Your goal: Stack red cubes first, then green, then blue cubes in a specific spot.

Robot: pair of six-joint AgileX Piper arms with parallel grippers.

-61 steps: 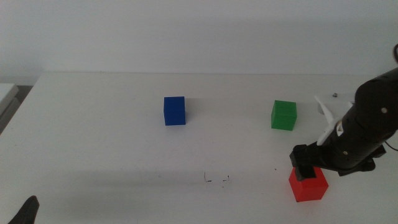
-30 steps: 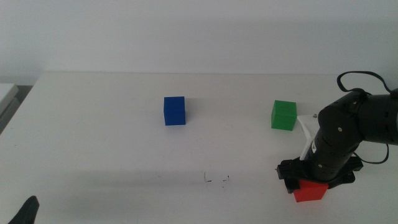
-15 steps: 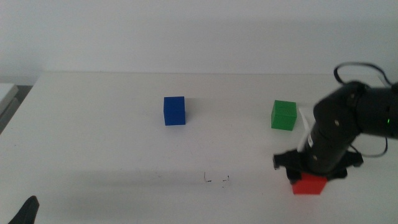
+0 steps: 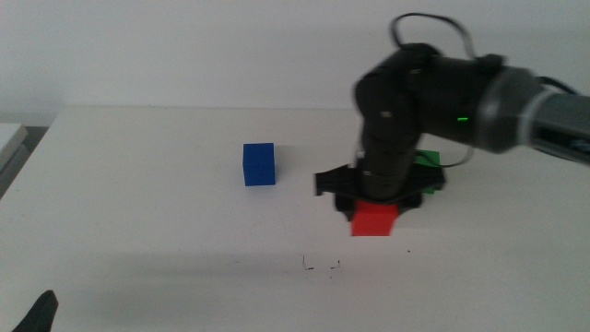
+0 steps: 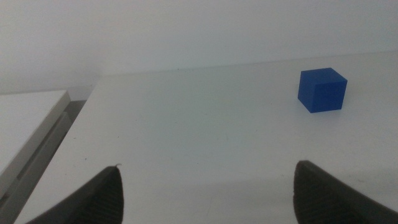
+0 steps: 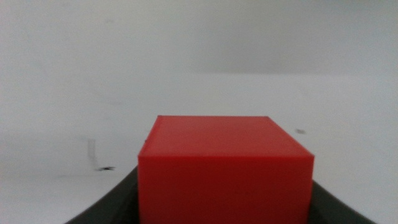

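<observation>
— So, how many cubes are out, counted?
— Three, one of each colour. One red cube, one blue cube, one green cube, mostly hidden behind the right arm.
— Where is the red one?
— Clamped in the right pincer; the right wrist view shows both dark jaws pressed against its sides. It hangs above the white tabletop, between the blue cube and the green one, a little nearer the camera.
— And the marks?
— A few thin black pen marks on the tabletop, near the red cube and closer to the front edge.
— The left pincer?
— It waits at the bottom left corner of the middle view, jaws spread wide with nothing between them, facing the blue cube.
</observation>
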